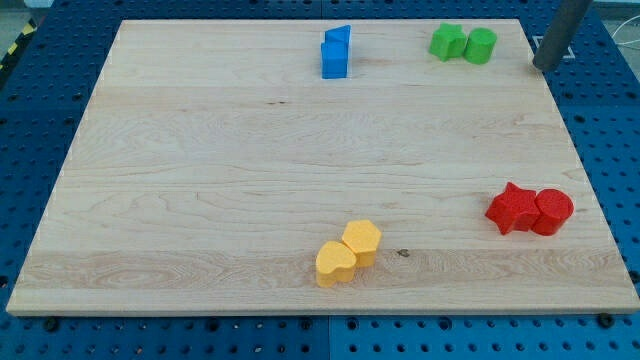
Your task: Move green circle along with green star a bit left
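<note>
The green circle (481,45) and the green star (447,42) stand touching side by side near the view's top right of the wooden board (200,180), the star on the left. My tip (543,66) is at the board's right edge near the top, to the right of the green circle with a gap between them. It touches no block.
Two blue blocks (336,52) stand together at the top centre. A red star (512,209) and a red circle (552,211) touch at the right. A yellow heart (335,263) and a yellow hexagon (362,241) touch at the bottom centre.
</note>
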Available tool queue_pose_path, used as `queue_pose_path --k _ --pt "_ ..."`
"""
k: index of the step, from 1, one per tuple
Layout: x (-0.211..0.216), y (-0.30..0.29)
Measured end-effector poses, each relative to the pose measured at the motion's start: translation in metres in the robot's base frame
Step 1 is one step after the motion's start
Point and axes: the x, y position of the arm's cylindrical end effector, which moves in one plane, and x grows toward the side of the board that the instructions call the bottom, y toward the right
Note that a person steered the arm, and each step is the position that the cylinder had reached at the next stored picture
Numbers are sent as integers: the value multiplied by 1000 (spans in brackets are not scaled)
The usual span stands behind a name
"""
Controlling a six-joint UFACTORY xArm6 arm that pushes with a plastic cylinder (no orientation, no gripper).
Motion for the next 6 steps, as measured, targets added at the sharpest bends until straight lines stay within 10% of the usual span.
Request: queue_pose_path --k 6 --pt "-36 -51"
